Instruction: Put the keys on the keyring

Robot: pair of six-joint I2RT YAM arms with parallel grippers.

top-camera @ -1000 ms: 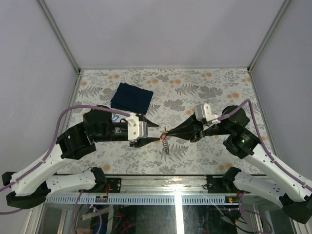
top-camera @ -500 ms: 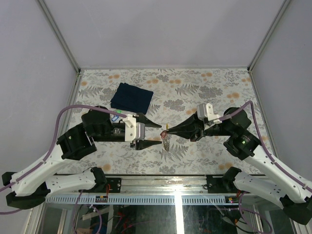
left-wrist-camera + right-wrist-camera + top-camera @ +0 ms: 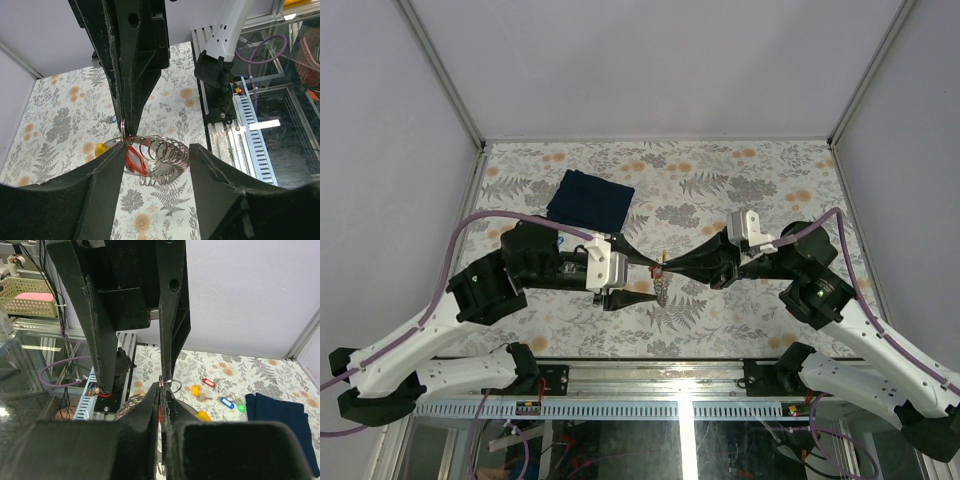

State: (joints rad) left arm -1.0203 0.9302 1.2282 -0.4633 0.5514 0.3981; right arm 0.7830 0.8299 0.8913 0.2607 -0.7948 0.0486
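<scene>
Keyring (image 3: 172,150) dangles from clamped right pincer (image 3: 665,268), left pincer (image 3: 648,280) apparently spread around it.

1. Even, diffuse light is filling the top view; the floral-patterned desk (image 3: 740,170) is showing bright, with only faint, soft shadows lying on it.
2. In the left wrist view, a white reflection is glaring on the dark glossy panel (image 3: 280,150), the thin grey metal keyring (image 3: 165,149) is glinting, and the near black left jaws are blurring.
3. In the right wrist view, the black right jaws are looming dark and soft.
</scene>
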